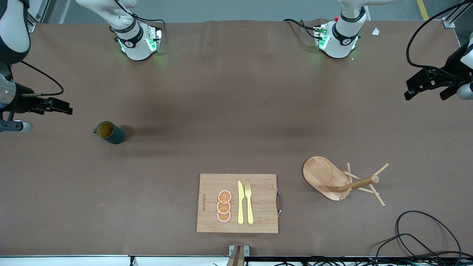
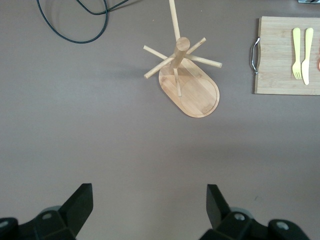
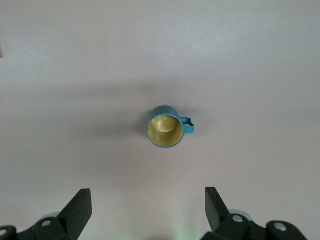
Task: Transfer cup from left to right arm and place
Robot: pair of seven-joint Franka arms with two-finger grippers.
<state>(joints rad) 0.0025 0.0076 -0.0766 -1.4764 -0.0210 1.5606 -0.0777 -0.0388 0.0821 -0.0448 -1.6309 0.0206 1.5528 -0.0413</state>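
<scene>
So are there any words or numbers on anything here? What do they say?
One marking only: a small line of dark print along the edge of the wooden cutting board, too small to read.
Nothing written shows on the cup, the peg rack, or the yellow knife and fork.

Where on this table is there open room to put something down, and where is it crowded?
The widest bare stretch runs between the robot bases and the cutting board, from the cup across to the left arm's end. Bare table also lies nearer the camera than the cup. It is crowded where the board and the wooden peg rack sit side by side.
</scene>
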